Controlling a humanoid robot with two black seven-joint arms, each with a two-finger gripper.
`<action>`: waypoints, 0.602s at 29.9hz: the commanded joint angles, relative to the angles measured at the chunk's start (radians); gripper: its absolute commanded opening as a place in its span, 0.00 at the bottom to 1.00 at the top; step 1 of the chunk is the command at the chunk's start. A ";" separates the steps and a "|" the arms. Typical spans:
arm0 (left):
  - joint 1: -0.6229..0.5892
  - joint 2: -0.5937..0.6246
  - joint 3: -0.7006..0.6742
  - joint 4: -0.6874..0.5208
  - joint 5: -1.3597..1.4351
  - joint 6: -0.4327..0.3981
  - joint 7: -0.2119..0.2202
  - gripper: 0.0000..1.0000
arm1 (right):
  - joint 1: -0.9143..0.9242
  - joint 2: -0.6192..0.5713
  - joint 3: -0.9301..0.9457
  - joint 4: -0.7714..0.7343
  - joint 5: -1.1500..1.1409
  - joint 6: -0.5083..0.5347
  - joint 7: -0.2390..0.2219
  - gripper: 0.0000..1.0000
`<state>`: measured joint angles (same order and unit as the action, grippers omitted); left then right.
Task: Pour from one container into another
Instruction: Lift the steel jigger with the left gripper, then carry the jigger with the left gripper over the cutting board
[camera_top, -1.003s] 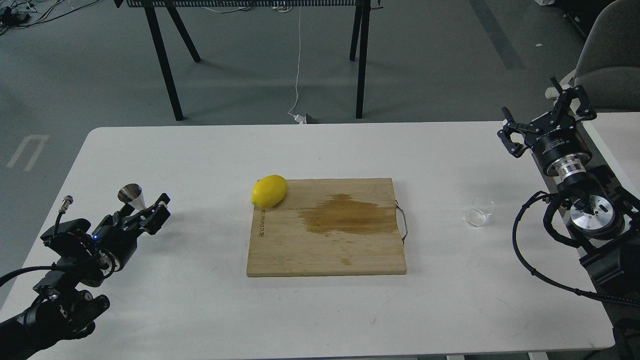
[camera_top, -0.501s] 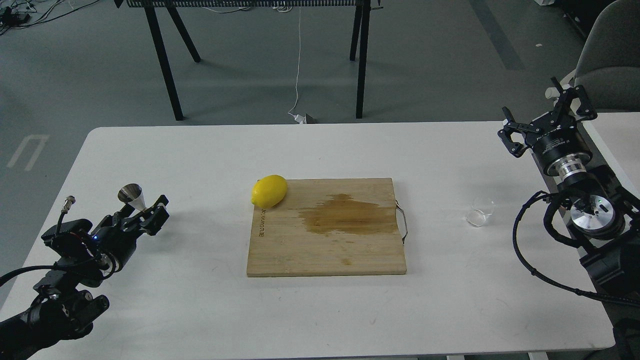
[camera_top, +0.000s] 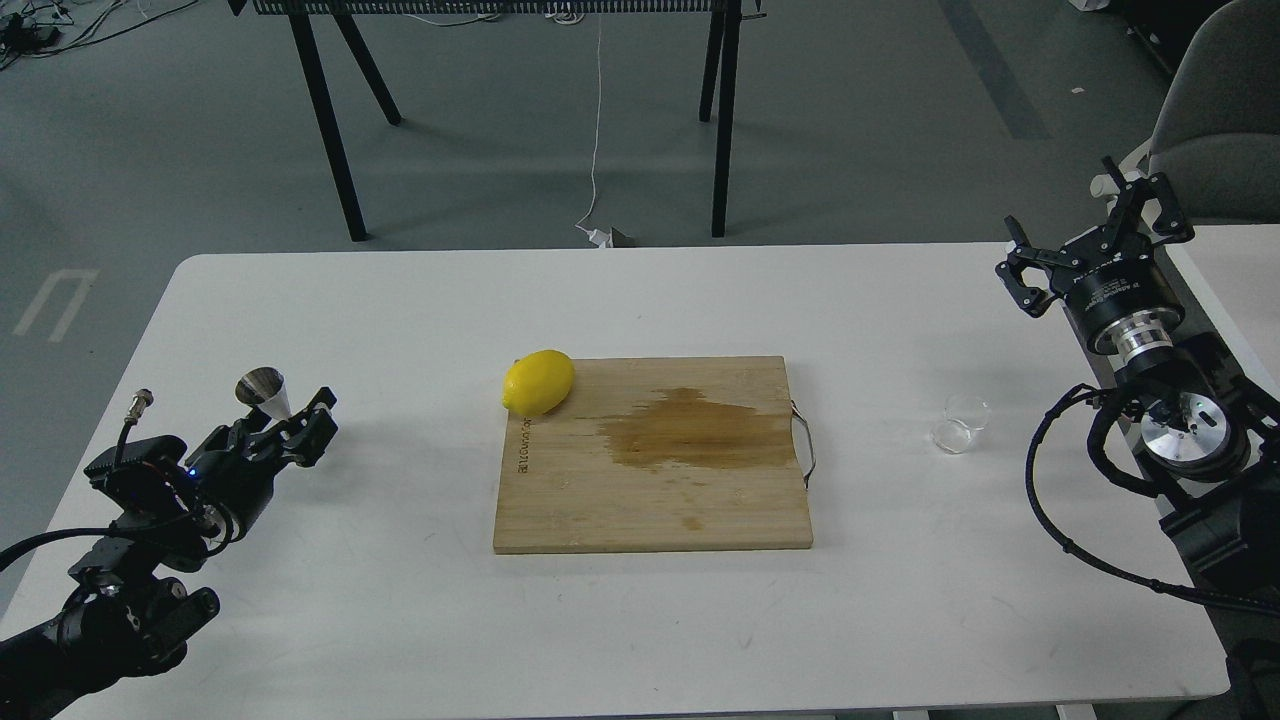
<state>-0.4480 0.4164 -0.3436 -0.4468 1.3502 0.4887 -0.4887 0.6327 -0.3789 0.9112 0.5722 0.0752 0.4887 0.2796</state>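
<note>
Moved: left gripper (camera_top: 300, 432) eased slightly back, jaws state unclear beside jigger (camera_top: 264, 391) | right gripper (camera_top: 1095, 240) jaws apart, glass cup (camera_top: 960, 422) untouched on desk | advice: grip cup low, lift level

The cutting board (camera_top: 652, 455) bears printed lettering along its left edge, too small to read

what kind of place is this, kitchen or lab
Probably a lab or workshop, not a kitchen: a bare grey floor, loose cables trailing under a black-legged bench, and a plain white table.
</note>
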 joint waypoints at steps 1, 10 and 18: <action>-0.001 -0.013 0.001 0.025 0.001 0.000 0.000 0.78 | -0.001 0.000 0.000 0.000 0.000 0.000 0.000 1.00; -0.001 -0.018 0.005 0.040 0.001 0.000 0.000 0.72 | -0.001 0.000 0.000 0.000 0.000 0.000 0.000 1.00; -0.014 -0.024 0.040 0.066 0.000 0.000 0.000 0.66 | -0.001 -0.001 0.000 0.000 0.000 0.000 0.000 1.00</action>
<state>-0.4595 0.3981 -0.3061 -0.3980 1.3502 0.4887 -0.4887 0.6320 -0.3793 0.9112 0.5722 0.0752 0.4887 0.2791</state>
